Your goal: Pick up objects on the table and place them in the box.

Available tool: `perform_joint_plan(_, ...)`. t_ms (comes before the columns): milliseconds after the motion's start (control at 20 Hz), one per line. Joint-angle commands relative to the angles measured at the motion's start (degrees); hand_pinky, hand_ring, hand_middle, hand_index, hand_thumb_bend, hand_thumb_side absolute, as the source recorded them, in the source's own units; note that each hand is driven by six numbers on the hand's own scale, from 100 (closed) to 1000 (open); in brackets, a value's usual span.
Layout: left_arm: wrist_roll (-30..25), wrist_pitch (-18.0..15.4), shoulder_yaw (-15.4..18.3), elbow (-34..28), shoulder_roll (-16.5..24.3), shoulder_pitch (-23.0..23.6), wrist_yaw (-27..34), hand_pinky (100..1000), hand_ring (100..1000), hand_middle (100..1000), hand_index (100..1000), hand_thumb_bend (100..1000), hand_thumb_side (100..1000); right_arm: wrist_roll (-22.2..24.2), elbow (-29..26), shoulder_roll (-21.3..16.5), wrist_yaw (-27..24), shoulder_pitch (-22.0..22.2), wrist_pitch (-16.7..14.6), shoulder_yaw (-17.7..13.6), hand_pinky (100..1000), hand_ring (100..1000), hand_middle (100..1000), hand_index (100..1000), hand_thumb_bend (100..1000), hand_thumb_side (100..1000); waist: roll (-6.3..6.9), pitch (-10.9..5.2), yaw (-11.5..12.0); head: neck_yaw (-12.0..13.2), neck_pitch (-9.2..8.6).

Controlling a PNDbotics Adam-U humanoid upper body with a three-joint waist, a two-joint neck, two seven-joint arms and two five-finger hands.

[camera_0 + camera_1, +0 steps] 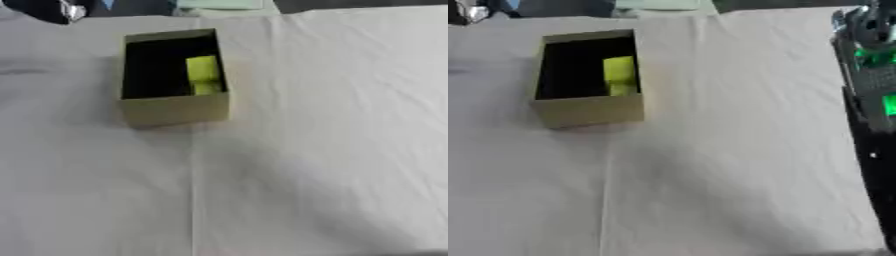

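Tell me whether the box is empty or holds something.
Not empty. The open-topped box holds a yellow-green block, standing against its dark interior on the right side.

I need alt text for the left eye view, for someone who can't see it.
An open cardboard box sits on a white cloth-covered table, with a yellow-green object inside against its right wall. Part of a robot hand is visible at the top left edge.

We count one open box (175, 111) on one cloth-covered desk (332, 150), and one yellow-green block (203, 75) inside it; part of a robot hand shows at the top left, beyond the box.
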Motion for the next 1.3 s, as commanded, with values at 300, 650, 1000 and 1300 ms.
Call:
perform_joint_plan(300, -0.77, 4.16, -1.59, -9.83, 2.78, 0.30, 7.20, 100, 338, 408, 600, 132, 100, 0.47, -0.91, -0.52, 0.30, -1.76, -0.30, 0.16, 815, 752, 458, 878, 100, 907, 0.04, -0.70, -0.03, -0.15, 0.41)
perform_joint_plan(650, -1.80, 6.32, -2.20, -14.10, 2.66, 0.67, 9.66, 100, 335, 404, 599, 106, 100, 0.43, -0.91, -0.29, 0.39, -1.79, -0.31, 0.08, 814, 752, 458, 878, 100, 907, -0.10, -0.79, -0.17, -0.17, 0.41)
perform_joint_plan(1000, -2.56, 7.23, -3.19, -13.84, 1.70, 1.17, 8.72, 100, 338, 407, 596, 128, 100, 0.31, -0.91, 0.00, 0.37, -1.57, -0.33, 0.04, 814, 752, 458, 878, 100, 909, -0.03, -0.98, -0.36, -0.39, 0.41)
perform_joint_plan(1300, -3.84, 5.23, -4.86, -9.71, -0.51, 1.87, 1.74, 100, 362, 429, 593, 236, 100, 0.13, -0.91, 0.38, 0.23, -1.35, -0.43, -0.04, 814, 752, 458, 878, 100, 912, 0.00, -1.01, -0.46, -0.27, 0.41)
